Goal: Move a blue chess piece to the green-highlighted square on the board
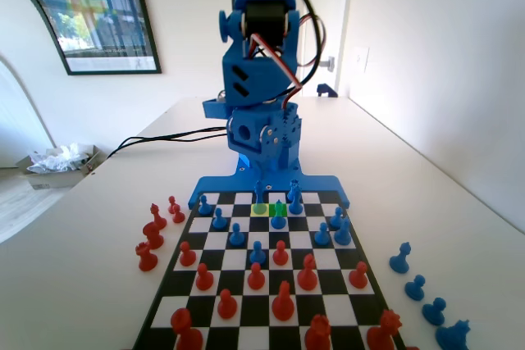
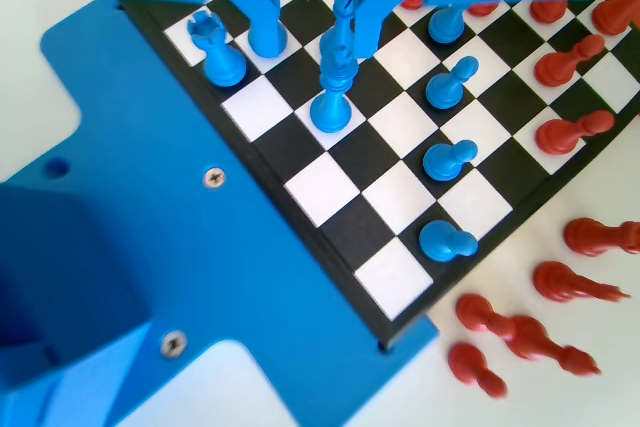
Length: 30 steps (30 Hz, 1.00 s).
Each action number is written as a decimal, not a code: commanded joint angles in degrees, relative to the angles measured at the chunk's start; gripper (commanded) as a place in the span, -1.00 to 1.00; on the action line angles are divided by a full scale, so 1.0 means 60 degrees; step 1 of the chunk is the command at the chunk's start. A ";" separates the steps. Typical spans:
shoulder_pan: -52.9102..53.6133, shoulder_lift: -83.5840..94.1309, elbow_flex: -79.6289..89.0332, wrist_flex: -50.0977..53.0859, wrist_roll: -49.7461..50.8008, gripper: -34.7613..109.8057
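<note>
Blue arm low over the far rank of the flat black-and-white checkered chessboard with black plastic rim [image 1: 164, 284].

Red plastic pieces [image 1: 283, 301] crowd the near half; captured red ones [image 1: 152, 235] lie off the board at 9 o'clock, blue ones [image 1: 418, 288] at 4 o'clock, fixed view. The bright green-tinted square [image 1: 279, 209] sits beside a yellow square [image 1: 260, 209], a blue bishop [image 1: 279, 219] on its near edge. Wrist view: the two-finger gripper [image 2: 312, 42] has its jaws parted, straddling a slender, glossy blue chess piece [image 2: 335, 82] standing upright; whether they touch it, cannot tell.
</note>
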 commanded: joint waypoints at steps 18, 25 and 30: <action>0.0366 -0.1069 -0.1128 -0.0059 -0.0220 -0.36; 0.0103 -0.1201 -0.0908 -0.0469 -0.0015 -0.37; 0.0059 -0.1216 -0.0542 -0.0879 -0.0059 -0.37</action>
